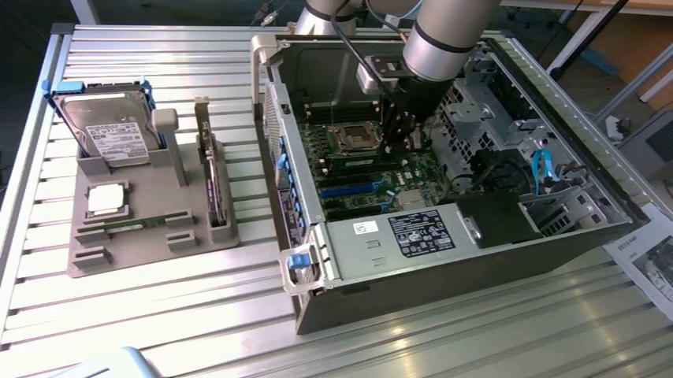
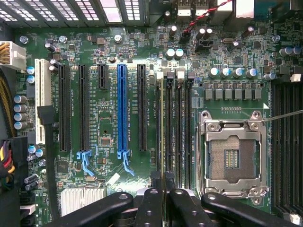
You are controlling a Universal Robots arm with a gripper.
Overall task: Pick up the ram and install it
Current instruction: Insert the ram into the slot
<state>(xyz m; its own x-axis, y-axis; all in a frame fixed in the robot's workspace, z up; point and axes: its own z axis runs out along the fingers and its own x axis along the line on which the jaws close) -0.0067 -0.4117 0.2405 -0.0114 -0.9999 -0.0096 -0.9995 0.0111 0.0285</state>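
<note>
In the wrist view my gripper (image 2: 164, 185) is shut on the ram (image 2: 162, 123). The ram appears edge-on as a thin green-yellow strip, running along the memory slot nearest the black expansion slots, beside the other memory slots (image 2: 178, 127). I cannot tell whether it is seated in that slot. In the exterior view the gripper (image 1: 399, 143) reaches down inside the open computer case (image 1: 421, 236), just above the motherboard next to the processor socket (image 1: 349, 135). A second, alike ram stick (image 1: 131, 228) lies in the grey holder tray (image 1: 137, 256) at the exterior view's left.
The empty processor socket (image 2: 230, 156) sits beside the memory slots, and a blue expansion slot (image 2: 122, 109) lies on the other side. The tray also holds a hard drive (image 1: 110, 130), a square silver processor chip (image 1: 106, 198) and an upright dark expansion card (image 1: 213, 185). Case walls and a drive cage (image 1: 526, 209) surround the arm.
</note>
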